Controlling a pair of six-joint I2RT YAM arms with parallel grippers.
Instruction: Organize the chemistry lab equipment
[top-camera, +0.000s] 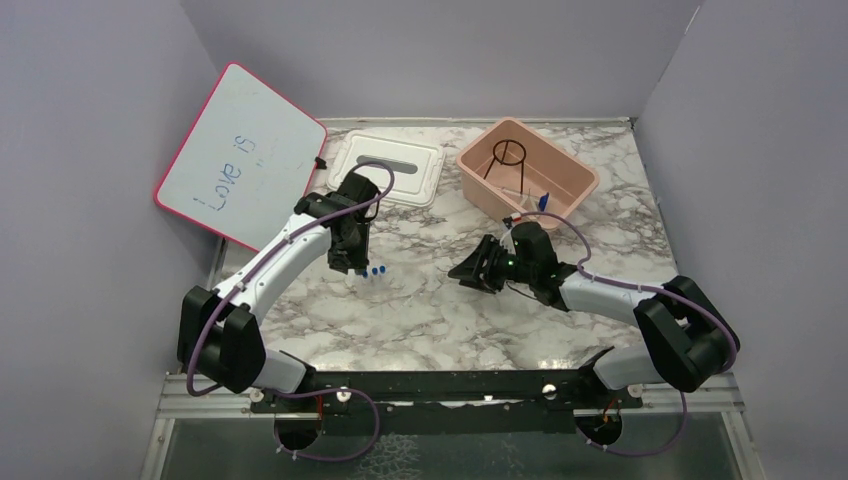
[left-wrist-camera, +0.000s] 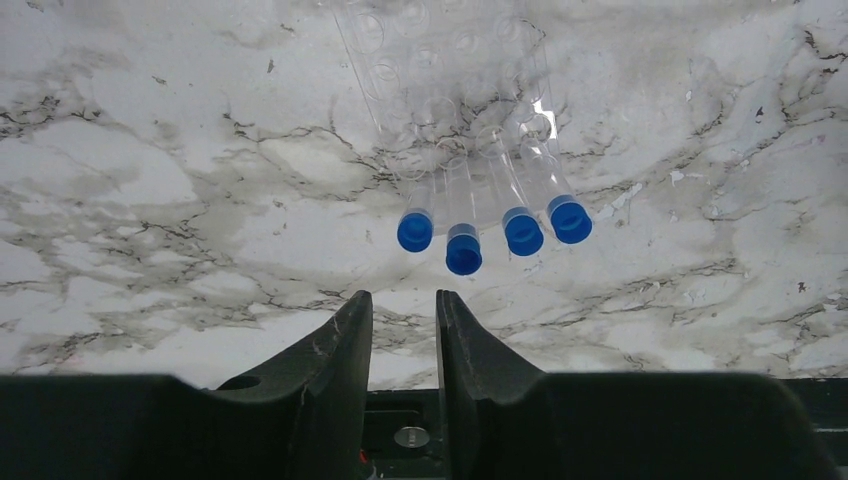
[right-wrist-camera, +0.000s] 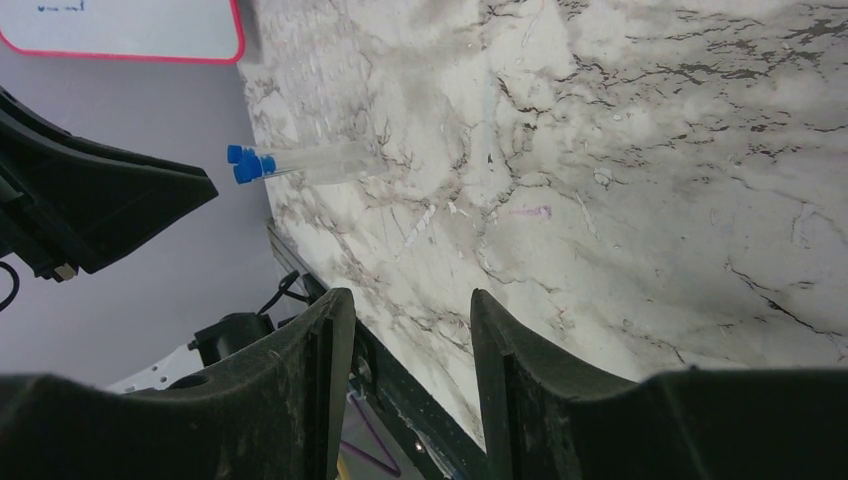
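1. Where the white, grey-veined marble tabletop (top-camera: 420, 320) fills the middle of the top view, plain grey-lilac walls close it in on the left, the back and the right.
2. A black rail runs across the bottom of that view, with both arm bases on it.
3. The clear tubes (left-wrist-camera: 505, 185) lie flat on the marble just left of centre in the top view. There are four, side by side, and their blue caps (left-wrist-camera: 464, 255) fan out toward the bottom of the left wrist view.
4. The left gripper (left-wrist-camera: 403, 300) hangs just above the capped ends. Its jaws are a narrow slit apart, with nothing between them.
5. The right gripper (right-wrist-camera: 412, 300) sits near the middle of the top view, to the right of the tubes and apart from them. Its jaws are part open and empty over bare marble.
6. A pink bin (top-camera: 485, 190) stands at upper centre-right, with the black wire ring stand (top-camera: 510, 152) upright inside it. The other pieces in the bin are too small to tell.
7. A white lid (top-camera: 390, 168) lies flat at upper centre.
8. A pink-framed whiteboard (top-camera: 240, 155) leans against the left wall at upper left.
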